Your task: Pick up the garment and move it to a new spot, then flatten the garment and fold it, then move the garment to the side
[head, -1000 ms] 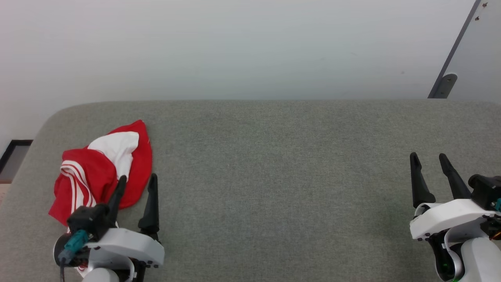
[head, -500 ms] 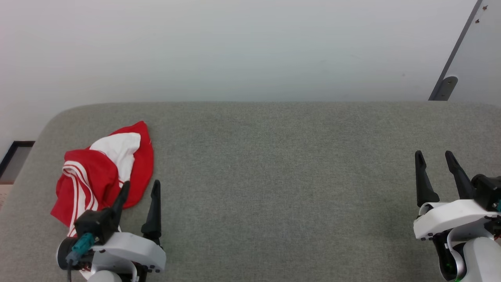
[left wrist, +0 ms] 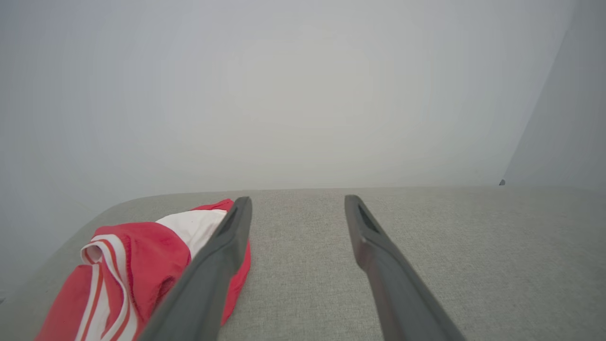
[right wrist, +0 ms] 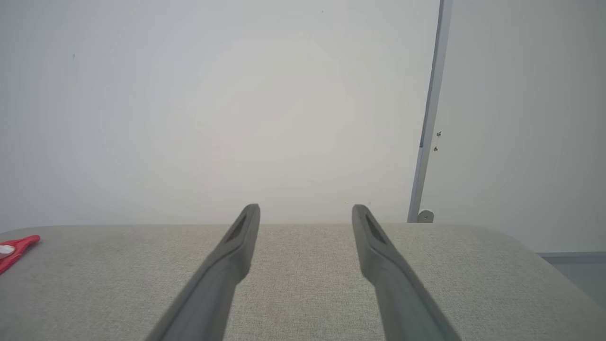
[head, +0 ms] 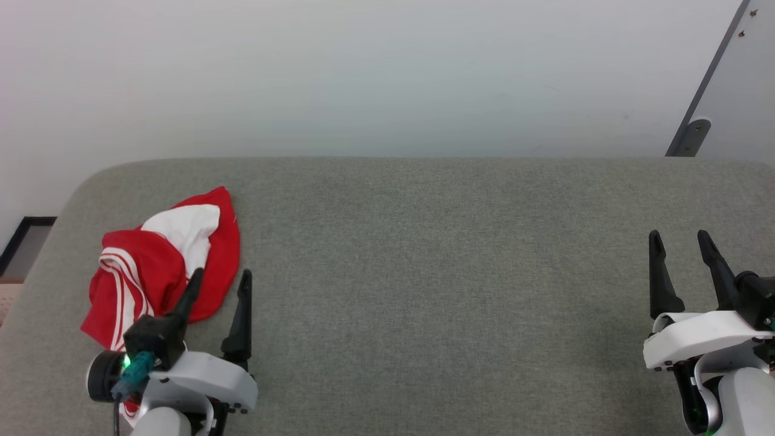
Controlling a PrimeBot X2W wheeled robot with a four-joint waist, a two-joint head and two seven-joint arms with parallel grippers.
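Observation:
The garment [head: 151, 266] lies crumpled in a heap at the left end of the grey table [head: 424, 272], red with a white panel and white stripe trim. My left gripper [head: 221, 277] hovers open at the heap's near right edge, one finger over the red cloth and the other over bare table. In the left wrist view the garment [left wrist: 137, 265] lies left of the open fingers [left wrist: 222, 255], nothing between them. My right gripper [head: 678, 240] stands open and empty at the far right. A red tip of the garment [right wrist: 14, 251] peeks in at the right wrist view's left edge.
A pale wall rises behind the table's far edge. A grey panel edge with a bracket [head: 690, 133] stands at the back right. The table's rounded left corner [head: 79, 181] lies close to the heap, with floor beyond it.
The whole head view has shifted slightly, so the camera moved. Both grippers stay open; the left one has stayed in place beside the garment.

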